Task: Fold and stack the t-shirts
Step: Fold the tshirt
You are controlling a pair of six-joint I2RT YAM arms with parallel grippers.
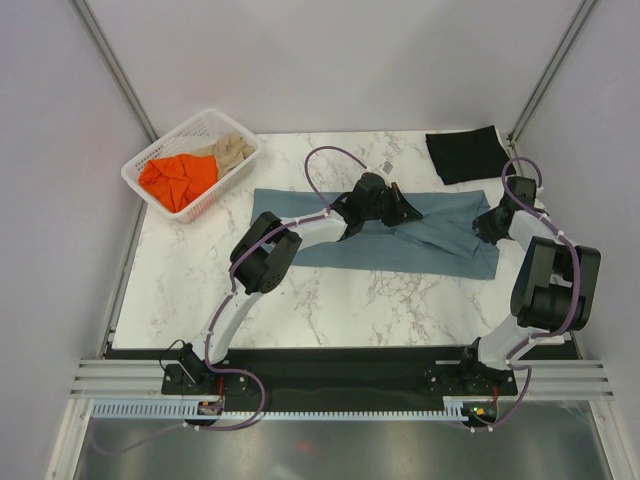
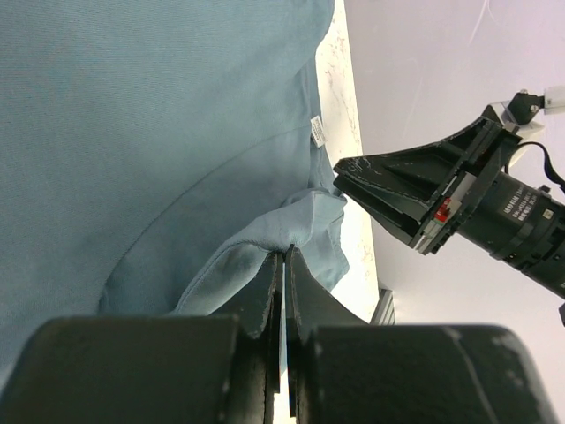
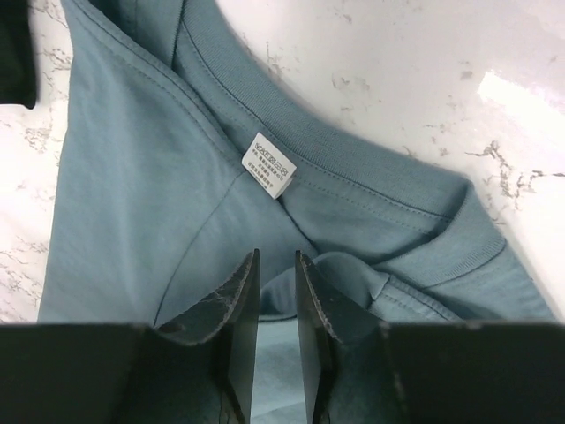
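L gripper (image 2: 284, 253) is clamping a raised fold of blue shirt (image 1: 330, 225), which is lying spread at centre. R gripper (image 3: 277, 258) is part open around cloth just near of the neck label (image 3: 267, 174). Black shirt (image 1: 465, 155) is lying far right.
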